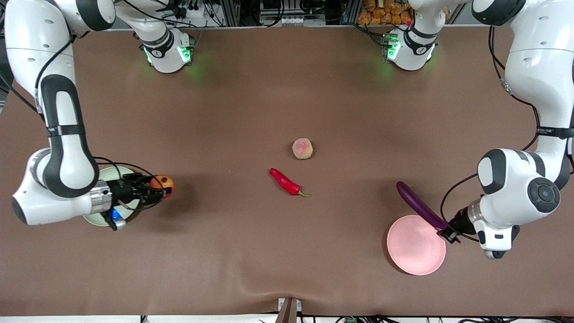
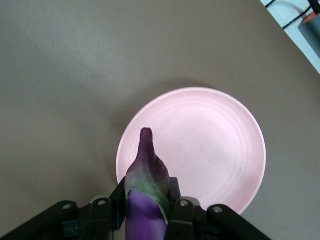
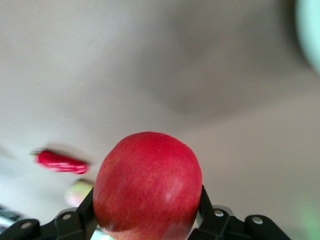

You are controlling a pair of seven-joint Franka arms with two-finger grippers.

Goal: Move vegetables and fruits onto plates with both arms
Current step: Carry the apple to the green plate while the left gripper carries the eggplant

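Front view: brown table (image 1: 251, 103), both arms reaching out from their bases. The right gripper (image 1: 158, 187) is clenched on the apple (image 1: 162, 183), holding it in the air just beside the green plate (image 1: 104, 218), which sits at the right arm's end of the table and is partly hidden under that arm. The left gripper (image 1: 448, 232) clamps one end of the eggplant (image 1: 420, 206) above the rim of the pink plate (image 1: 415, 246) at the left arm's end; the free end slants up and away from the plate. Mid-table lie the peach (image 1: 302, 148) and, nearer the camera, the chili (image 1: 287, 182), close together but not touching. Left wrist view: the fingers (image 2: 118, 202) pinch the eggplant (image 2: 146, 185) near its greenish cap, stem tip pointing over the pink plate (image 2: 210, 145), which holds nothing. Right wrist view: the fingers (image 3: 86, 215) grip the apple (image 3: 148, 184) on both sides; the chili (image 3: 61, 162) and peach (image 3: 80, 192) show blurred on the table, and a sliver of green plate (image 3: 310, 30) shows at the frame's edge.
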